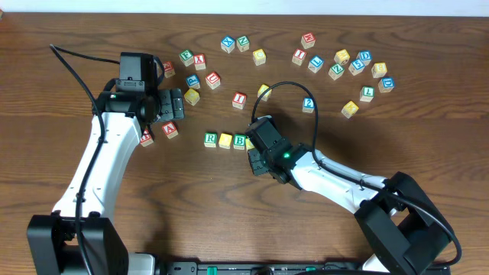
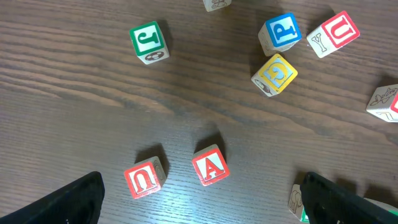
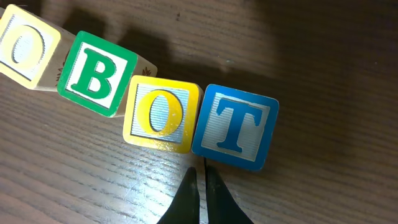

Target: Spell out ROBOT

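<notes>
Wooden letter blocks lie in a row near the middle of the dark table [image 1: 428, 130], a little toward its near edge. From the left the row runs green R block [image 1: 210, 139], first yellow O block [image 1: 225, 140], green B block [image 1: 240, 140], second yellow O block [image 3: 161, 116] and blue T block [image 3: 236, 127]. From overhead the last two are mostly hidden under the right arm. Close up, the B sits slightly askew against its neighbours, and the second O and the T touch side by side. The right gripper [image 3: 202, 183] is clenched tight on nothing, its tips just on the near side of the seam between that O and the T. Toward the left edge, the left gripper [image 1: 174, 105] hangs spread wide and empty above a red A block [image 2: 210, 168] and a red U block [image 2: 144, 179]. Loose blocks [image 1: 341, 57] are scattered along the far edge.
</notes>
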Controlling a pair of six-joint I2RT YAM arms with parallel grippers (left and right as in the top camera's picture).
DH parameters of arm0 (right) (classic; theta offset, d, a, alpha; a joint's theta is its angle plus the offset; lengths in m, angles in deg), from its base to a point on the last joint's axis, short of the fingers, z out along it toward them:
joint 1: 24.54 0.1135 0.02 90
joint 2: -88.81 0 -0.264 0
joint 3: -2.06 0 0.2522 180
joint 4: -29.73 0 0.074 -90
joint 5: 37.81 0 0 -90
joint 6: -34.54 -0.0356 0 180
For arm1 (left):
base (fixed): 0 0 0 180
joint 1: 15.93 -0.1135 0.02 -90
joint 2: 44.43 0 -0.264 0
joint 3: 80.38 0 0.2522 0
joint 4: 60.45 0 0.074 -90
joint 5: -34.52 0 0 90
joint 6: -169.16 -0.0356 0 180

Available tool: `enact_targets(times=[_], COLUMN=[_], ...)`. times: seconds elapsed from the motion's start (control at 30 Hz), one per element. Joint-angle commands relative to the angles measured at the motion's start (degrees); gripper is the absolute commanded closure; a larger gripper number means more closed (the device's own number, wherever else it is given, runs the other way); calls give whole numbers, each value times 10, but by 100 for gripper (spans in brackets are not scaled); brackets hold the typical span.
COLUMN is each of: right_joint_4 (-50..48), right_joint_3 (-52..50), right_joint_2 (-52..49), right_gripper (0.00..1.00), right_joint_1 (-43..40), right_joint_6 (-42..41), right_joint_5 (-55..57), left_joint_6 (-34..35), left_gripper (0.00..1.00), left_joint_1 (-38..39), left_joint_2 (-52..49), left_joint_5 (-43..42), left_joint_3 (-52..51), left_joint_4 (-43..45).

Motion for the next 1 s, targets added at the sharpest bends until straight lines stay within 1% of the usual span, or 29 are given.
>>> enact_targets(times=[0.0,0.6,0.97], right_joint_4=[-2,-13,-10], right_joint_3=[6,6,6], right_joint_2=[-3,-3,-3], right_gripper=[99,99,99], right_joint_1=[3,2,3], right_joint_6=[10,29,26], right_joint_5=[7,8,11], left_joint_6=[-8,-8,-8], left_gripper=[1,1,1], left_joint_1=[-2,-2,-2], left_joint_2=[1,1,1], left_joint_5=[-4,-4,-4], left_joint_3=[-5,-5,-5], left_joint_4=[-2,-2,-2])
